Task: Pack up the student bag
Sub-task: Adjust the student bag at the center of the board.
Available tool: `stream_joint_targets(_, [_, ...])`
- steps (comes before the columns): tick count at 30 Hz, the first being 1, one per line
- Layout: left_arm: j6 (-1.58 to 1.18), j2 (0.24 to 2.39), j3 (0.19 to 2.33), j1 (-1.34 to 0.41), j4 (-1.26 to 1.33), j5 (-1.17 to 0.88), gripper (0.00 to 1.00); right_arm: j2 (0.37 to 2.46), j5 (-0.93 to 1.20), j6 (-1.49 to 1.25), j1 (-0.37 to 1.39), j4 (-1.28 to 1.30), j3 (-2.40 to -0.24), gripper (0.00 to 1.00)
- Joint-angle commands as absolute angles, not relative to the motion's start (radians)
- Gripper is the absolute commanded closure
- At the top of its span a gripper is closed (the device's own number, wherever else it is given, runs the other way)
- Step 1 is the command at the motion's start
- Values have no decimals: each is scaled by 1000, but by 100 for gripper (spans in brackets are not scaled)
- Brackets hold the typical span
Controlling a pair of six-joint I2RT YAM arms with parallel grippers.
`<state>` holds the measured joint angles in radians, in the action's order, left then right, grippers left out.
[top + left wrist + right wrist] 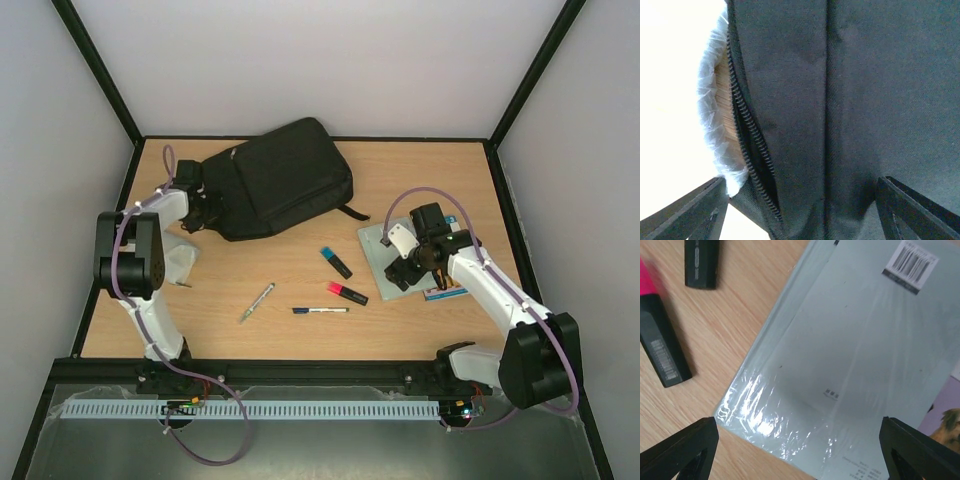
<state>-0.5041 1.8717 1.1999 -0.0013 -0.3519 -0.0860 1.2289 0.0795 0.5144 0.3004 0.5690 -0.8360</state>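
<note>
The student bag [285, 178], a big black backpack, lies flat at the back left of the table. My left gripper [205, 214] is at the bag's left edge. In the left wrist view the bag's fabric [865, 100] fills the frame, with a partly parted zipper [752, 145]. The left gripper [801, 182] is open, its jaws wide on either side of the bag's edge, and light shows beside the left finger [690, 212]. My right gripper [412, 265] hangs open over a grey shrink-wrapped book [855, 355], its fingers [682, 450] apart above the book's near corner.
A blue highlighter [336, 262], a pink highlighter [347, 293], a dark pen [320, 310] and a silver pen [257, 301] lie mid-table. A second book with a dog picture [946, 422] peeks from under the grey one. Pale crinkled plastic [715, 120] lies by the bag and something pale [180, 258] sits under the left arm.
</note>
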Motion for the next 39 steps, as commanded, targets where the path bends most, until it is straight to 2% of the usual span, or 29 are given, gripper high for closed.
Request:
stream_joint_targets(1, [-511,1886,1244,-63,-323,-79,22,1214,108,534,300,585,-789,11])
stream_joint_targets(3, [-493,1867,1242,-128,-325,-57,28,1225,118,532,300,578,-783,11])
stream_joint_targets(8, [-489,1801,1199,-296,-337,-49,52,1239,154,520,299,570,-788,12])
stream_joint_targets(12, [-545,1694,1128,-412,-352,-33,54,1241,179,515,299,584,-807,12])
stream_joint_targets(13, [-555,1665,1113,-432,-369,-29,51,1241,182,516,299,589,-812,12])
stream_joint_targets(17, [-556,1547,1092,-466,-468,-1,19,1246,183,524,300,609,-837,12])
stream_joint_targets(19, [-519,1487,1092,-458,-503,7,11,1258,188,527,299,611,-853,12])
stream_joint_targets(22, [-477,1428,1102,-395,-524,16,7,1313,198,525,300,608,-896,12])
stream_joint_targets(26, [-468,1453,1127,-225,-413,-99,6,1443,206,433,319,561,-1007,14])
stream_joint_targets(30, [-478,1624,1282,-122,-345,-175,1,1562,274,322,319,516,-1129,11])
stream_joint_targets(34, [-441,1858,1485,-100,-348,-189,1,1635,290,268,319,462,-1194,5])
stream_joint_targets(39, [-449,2061,1634,-92,-293,-232,1,1756,289,232,320,446,-1275,1])
